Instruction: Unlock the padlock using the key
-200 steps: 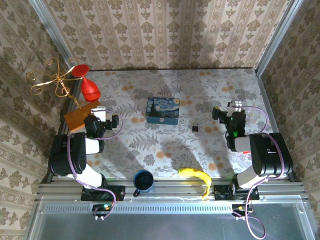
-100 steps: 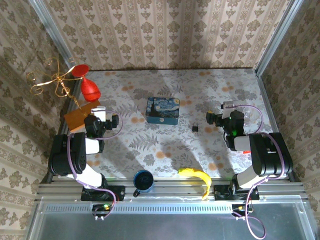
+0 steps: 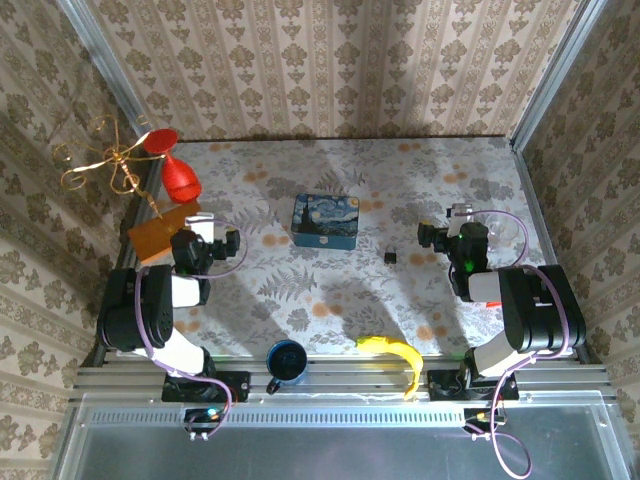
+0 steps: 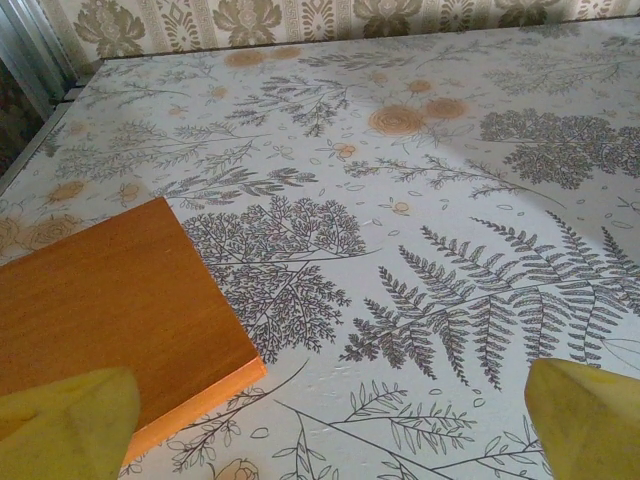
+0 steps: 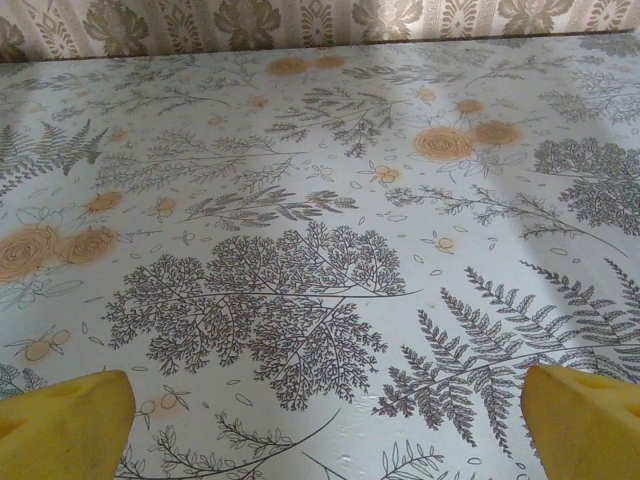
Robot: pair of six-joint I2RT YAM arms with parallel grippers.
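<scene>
- Padlock (image 3: 390,257) lies on the table (image 3: 300,290) a little right of its middle, near the blue tin (image 3: 326,220) but apart from it.
- Right gripper (image 3: 430,238) hovers near it on the right-edge side, fingers spread wide, grasping nothing.
- Left gripper (image 4: 325,440), likewise released, hangs beside the orange block (image 4: 110,300) toward the left edge.
- Likely step: reaching for the lock. Come straight down, straddle it, and close gently so it cannot skid.

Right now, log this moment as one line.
left gripper open, empty | right gripper open, empty | padlock on table, untouched, between tin and right gripper
</scene>
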